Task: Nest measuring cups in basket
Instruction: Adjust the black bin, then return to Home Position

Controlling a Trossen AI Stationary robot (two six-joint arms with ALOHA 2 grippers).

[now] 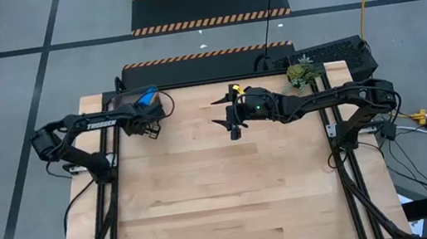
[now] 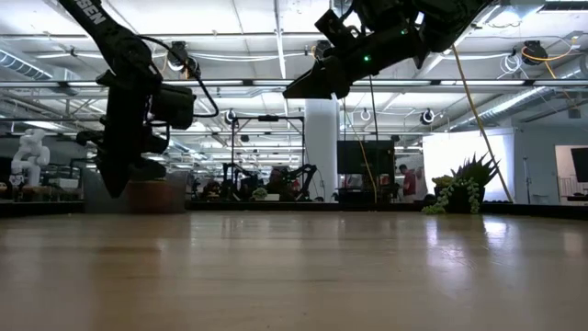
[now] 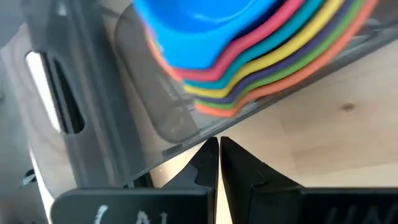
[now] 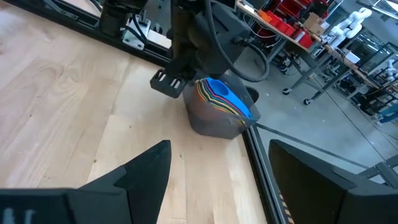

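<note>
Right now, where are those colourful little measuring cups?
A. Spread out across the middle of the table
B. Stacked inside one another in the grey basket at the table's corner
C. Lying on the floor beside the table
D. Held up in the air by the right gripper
B: the measuring cups sit nested as one rainbow stack inside the basket, just beside the shut left gripper; the right gripper hangs open and empty over the table.

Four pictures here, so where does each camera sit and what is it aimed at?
High: overhead, straight down; both arms, table.
Low: table height, facing the room; both arms hang in.
Left wrist: behind the shut left end effector, at the basket.
Right wrist: past open right end effector.
Both wrist views share the stacked measuring cups.
</note>
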